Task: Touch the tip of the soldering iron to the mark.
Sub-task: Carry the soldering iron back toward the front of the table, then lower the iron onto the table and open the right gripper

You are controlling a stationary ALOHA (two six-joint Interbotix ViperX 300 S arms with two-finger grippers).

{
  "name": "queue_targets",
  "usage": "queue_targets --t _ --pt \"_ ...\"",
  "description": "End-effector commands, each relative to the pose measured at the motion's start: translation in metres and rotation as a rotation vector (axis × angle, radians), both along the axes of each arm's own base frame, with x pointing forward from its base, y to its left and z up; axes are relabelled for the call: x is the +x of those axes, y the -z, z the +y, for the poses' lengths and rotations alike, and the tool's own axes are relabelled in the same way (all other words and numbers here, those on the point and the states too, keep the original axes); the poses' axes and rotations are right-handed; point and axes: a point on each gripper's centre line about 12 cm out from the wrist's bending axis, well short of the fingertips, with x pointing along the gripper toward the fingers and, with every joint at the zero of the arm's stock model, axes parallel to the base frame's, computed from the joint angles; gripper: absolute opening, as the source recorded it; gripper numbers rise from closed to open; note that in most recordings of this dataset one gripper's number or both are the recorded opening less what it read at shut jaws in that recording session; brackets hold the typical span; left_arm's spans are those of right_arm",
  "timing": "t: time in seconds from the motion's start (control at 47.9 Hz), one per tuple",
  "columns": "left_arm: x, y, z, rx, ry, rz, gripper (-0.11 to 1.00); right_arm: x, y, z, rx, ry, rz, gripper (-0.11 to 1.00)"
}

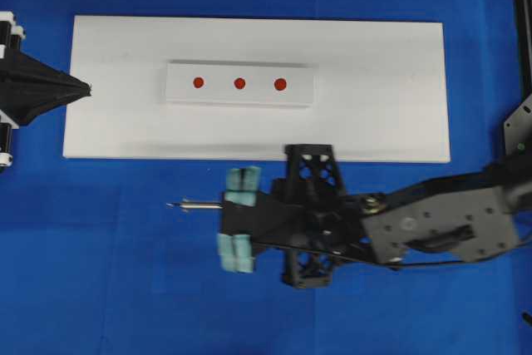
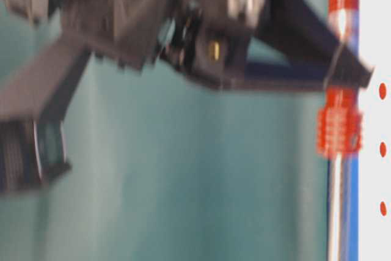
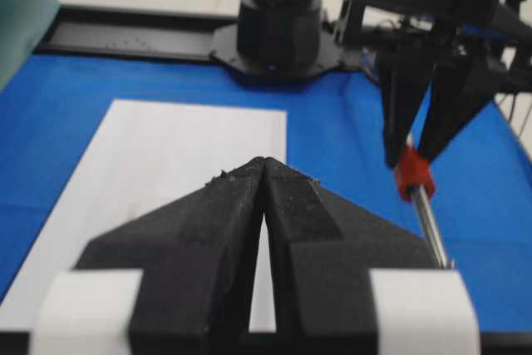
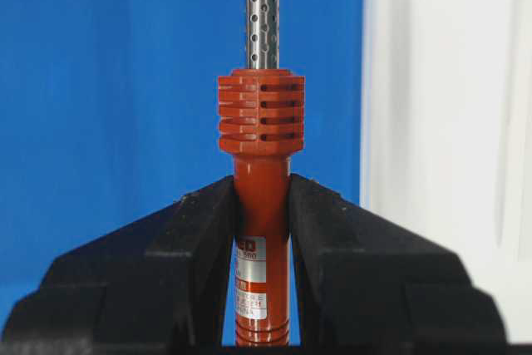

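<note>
Left claw (image 1: 83,89): jaws pressed together with nothing between them, tips resting over the left edge of the white board, seen from above.
White board (image 1: 382,122): lies flat on the blue bench, stretching rightward from the left claw; its long near edge runs just beyond the right claw.
Blue bench (image 1: 100,247): covers everything around the board and under the right claw.
White strip (image 1: 183,85): sits on the board, to the right of the left claw and well apart from the right claw.
Red marks (image 1: 239,83): three dots in a row along the strip; which one is the target I cannot tell.
Soldering iron (image 4: 261,114): gripped by its red-orange handle, the ribbed collar just clear of the claw fingers and the perforated silver shaft running straight out ahead of the claw.
Iron tip (image 1: 173,205): points leftward away from the right claw, over the blue bench, short of the board and apart from the marks.
Right claw (image 1: 234,220): clamped tight on the soldering iron handle, its black fingers (image 4: 179,247) pinching both sides; it hangs over the bench beside the board's near edge.
Right arm (image 1: 432,226): reaches in from the right edge behind the claw.
</note>
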Motion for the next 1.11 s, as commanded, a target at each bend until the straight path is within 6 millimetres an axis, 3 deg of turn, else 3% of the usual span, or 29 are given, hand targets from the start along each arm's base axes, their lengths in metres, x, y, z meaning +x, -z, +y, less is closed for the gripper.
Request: queue_targets --t 0.0,0.313,0.543,1.087 --pt "0.0 -0.009 0.0 -0.003 -0.001 -0.029 0.0 0.011 -0.017 0.0 0.013 0.002 -0.053 0.06" --pt "-0.002 -0.01 0.0 -0.003 -0.001 -0.025 0.0 0.015 -0.015 -0.001 0.022 0.017 -0.053 0.06" --pt "-0.002 -0.01 0.0 -0.004 -0.001 -0.025 0.0 0.018 -0.003 0.002 0.03 0.004 -0.056 0.06" --pt "-0.002 -0.009 0.0 -0.004 -0.001 -0.023 0.0 0.032 0.087 0.017 0.141 -0.069 -0.107 0.06"
